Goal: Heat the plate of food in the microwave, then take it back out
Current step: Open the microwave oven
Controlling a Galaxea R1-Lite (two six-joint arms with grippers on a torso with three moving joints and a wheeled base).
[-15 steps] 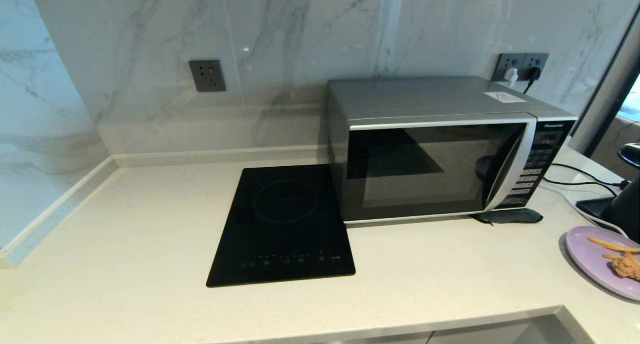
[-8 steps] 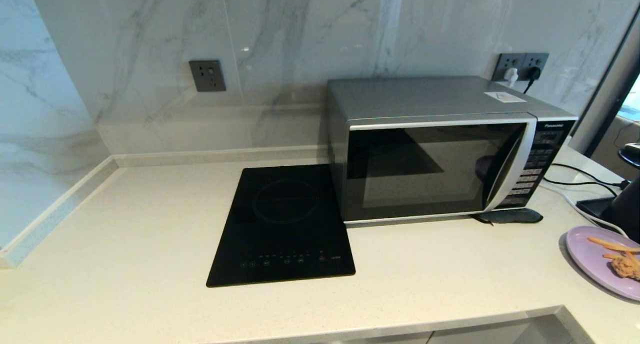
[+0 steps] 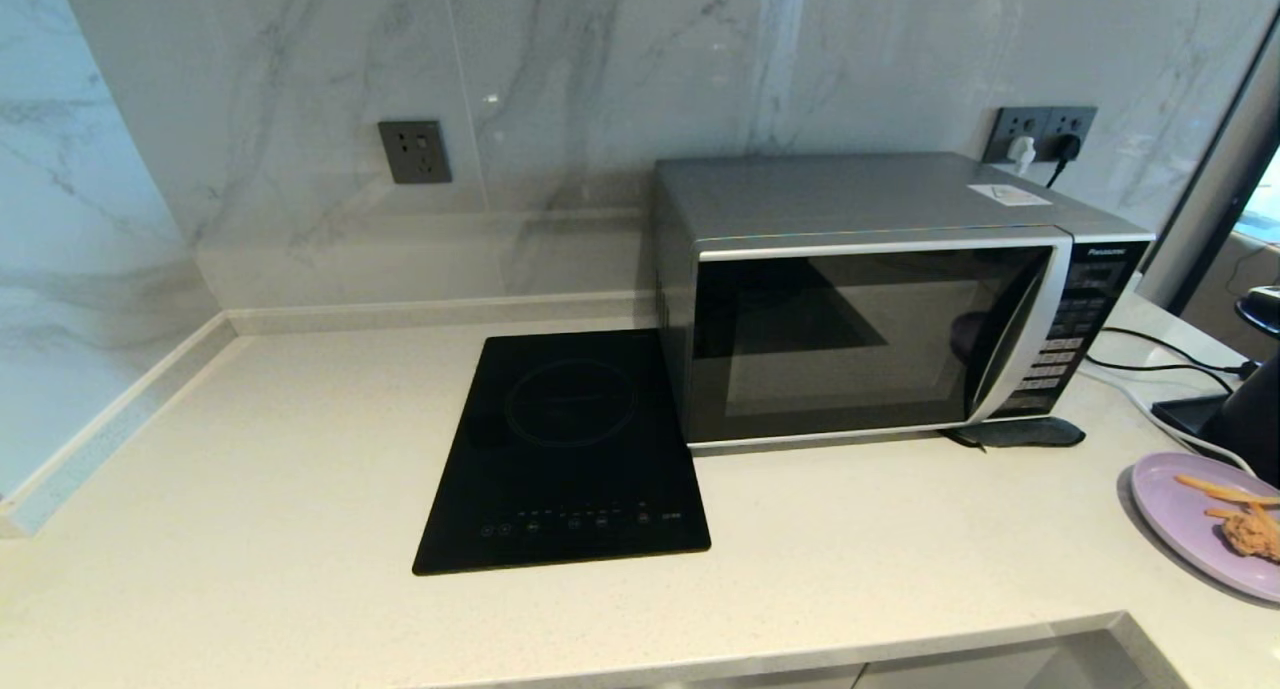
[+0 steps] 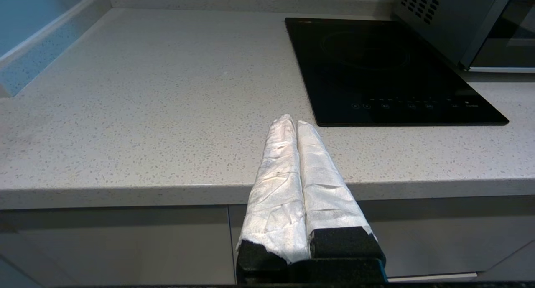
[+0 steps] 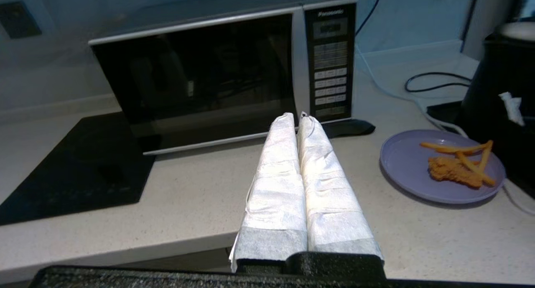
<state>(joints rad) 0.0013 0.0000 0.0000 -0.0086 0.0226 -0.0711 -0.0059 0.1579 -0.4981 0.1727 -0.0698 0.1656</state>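
Microwave [image 3: 880, 299] sits at the back right of the countertop [image 3: 300, 449], door shut, curved handle on the door's right edge, button panel right of that. Glass is dark; can't tell what, if anything, is inside.

Plate of food [image 3: 1195, 519] is out on the counter, right of the microwave and nearer the front edge, partly cut off in the head view. Right wrist view shows it whole: lilac plate [image 5: 409, 166] carrying a few thin fries [image 5: 459, 150] and one brown fried piece [image 5: 449, 171], all grouped on the plate's far side from the microwave; the rest of the plate is bare.

Right gripper [image 5: 297, 115]: fingers pressed together, holding nothing, hanging off the counter's front edge and aimed at the microwave's lower right corner. Plate is apart from it, off to one side.

Left gripper [image 4: 292, 120]: fingers also pressed together, nothing held, in front of the counter edge, near the front left corner of the black cooktop [image 3: 565, 449].

Cooktop lies flat just left of the microwave. A dark flat pad [image 3: 1020, 433] pokes out from under the microwave's front right corner.
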